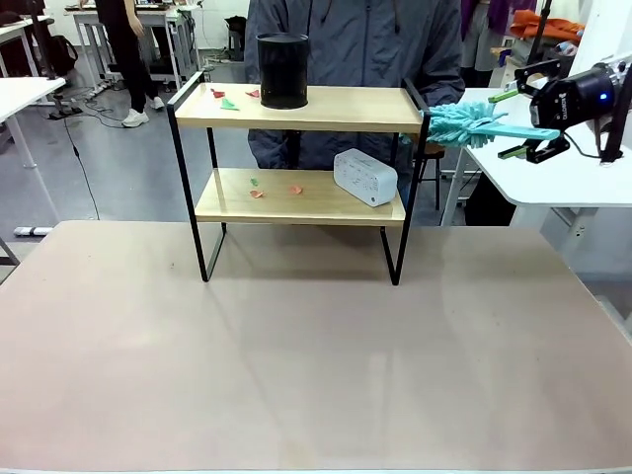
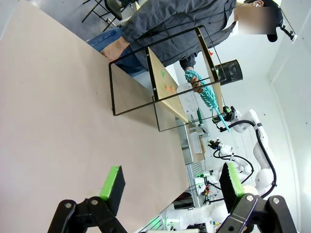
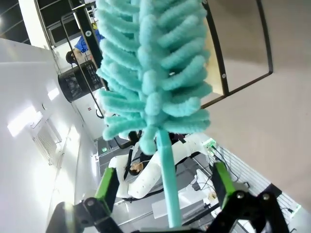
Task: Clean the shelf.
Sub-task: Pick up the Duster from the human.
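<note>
**Item 1, the shelf** (image 1: 355, 107): two light boards in a thin black frame. It stands on the table (image 1: 296, 375) at the far 12 o'clock edge, directly in front of the person (image 1: 355, 39).
- Top board: a black mesh pot (image 1: 283, 71) sits near the middle. Red and green paper scraps (image 1: 225, 98) lie at its 9 o'clock side.
- Lower board: a white box (image 1: 365, 176) lies tilted toward the 3 o'clock end. More scraps (image 1: 294, 189) lie toward 9 o'clock of it.

**Item 2, teal duster** (image 1: 464, 123): held level in the air at 3 o'clock of the top board. Its fluffy head is just beside the frame's corner and its handle runs off toward 3 o'clock.
- In the left wrist view the person's hand (image 2: 196, 86) is at the head end of the duster (image 2: 206, 94).

**Item 3, right gripper** (image 1: 506, 125): off the table's 3 o'clock side, level with the top board.
- Jaws are spread wide. The handle runs up the middle between them in its wrist view (image 3: 165, 187), and neither green pad (image 3: 109, 187) touches it.
- Nothing bears the handle lower down.

**Item 4, left gripper** (image 2: 172, 187): jaws spread apart with nothing between them, above bare table and well away from the shelf (image 2: 163, 87) (which appears sideways in this view).
</note>
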`<state>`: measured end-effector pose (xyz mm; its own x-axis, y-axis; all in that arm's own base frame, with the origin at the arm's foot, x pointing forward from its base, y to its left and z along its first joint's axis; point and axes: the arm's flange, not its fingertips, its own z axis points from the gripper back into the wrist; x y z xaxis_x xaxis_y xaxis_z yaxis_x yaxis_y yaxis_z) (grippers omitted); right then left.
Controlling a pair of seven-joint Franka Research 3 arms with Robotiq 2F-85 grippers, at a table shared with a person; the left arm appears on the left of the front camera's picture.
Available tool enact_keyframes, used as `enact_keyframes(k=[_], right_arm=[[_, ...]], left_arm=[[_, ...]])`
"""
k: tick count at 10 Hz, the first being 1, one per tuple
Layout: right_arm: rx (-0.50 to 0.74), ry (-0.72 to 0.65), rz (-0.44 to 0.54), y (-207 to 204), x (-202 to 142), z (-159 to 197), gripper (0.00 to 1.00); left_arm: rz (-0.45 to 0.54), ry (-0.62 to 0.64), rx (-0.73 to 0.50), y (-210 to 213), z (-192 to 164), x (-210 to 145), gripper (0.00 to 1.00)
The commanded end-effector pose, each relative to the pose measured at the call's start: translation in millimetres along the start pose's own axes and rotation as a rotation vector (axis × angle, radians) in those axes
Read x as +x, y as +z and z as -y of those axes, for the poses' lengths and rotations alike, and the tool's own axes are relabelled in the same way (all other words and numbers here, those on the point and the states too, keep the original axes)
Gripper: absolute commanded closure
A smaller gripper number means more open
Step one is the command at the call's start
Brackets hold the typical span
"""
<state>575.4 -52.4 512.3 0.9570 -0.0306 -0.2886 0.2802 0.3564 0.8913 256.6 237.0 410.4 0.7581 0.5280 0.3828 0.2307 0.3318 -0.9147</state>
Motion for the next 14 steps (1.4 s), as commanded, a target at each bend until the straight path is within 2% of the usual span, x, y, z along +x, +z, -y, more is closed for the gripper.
enact_keyframes(k=[1, 2, 3, 4, 7, 8, 9, 14], right_arm=[[-0.032, 0.004, 0.012, 1.8, 3.7, -6.5, 0.12], [-0.038, -0.016, 0.018, 1.3, 3.1, -6.8, 0.49], [-0.04, -0.014, 0.006, 0.1, 3.2, -6.4, 0.61], [-0.045, -0.015, 0.002, -0.8, 3.7, -6.5, 0.98], [-0.045, -0.012, 0.003, 0.5, 4.3, -6.3, 1.0], [-0.039, -0.012, 0.003, 1.1, 4.8, -5.2, 0.96], [-0.036, -0.009, 0.0, 1.7, 4.3, -4.1, 1.0], [-0.064, 0.006, -0.004, 0.3, 2.3, -3.5, 1.0]], left_arm=[[0.016, -0.024, -0.02, -1.2, 0.7, -0.5, 0.0], [0.016, -0.024, -0.02, -1.2, 0.7, -0.5, 0.0], [0.016, -0.024, -0.02, -1.2, 0.7, -0.5, 0.0], [0.016, -0.024, -0.02, -1.2, 0.7, -0.5, 0.0], [0.016, -0.024, -0.02, -1.2, 0.7, -0.5, 0.0], [0.016, -0.024, -0.02, -1.2, 0.7, -0.5, 0.0], [0.016, -0.024, -0.02, -1.2, 0.7, -0.5, 0.0], [0.016, -0.024, -0.02, -1.2, 0.7, -0.5, 0.0]])
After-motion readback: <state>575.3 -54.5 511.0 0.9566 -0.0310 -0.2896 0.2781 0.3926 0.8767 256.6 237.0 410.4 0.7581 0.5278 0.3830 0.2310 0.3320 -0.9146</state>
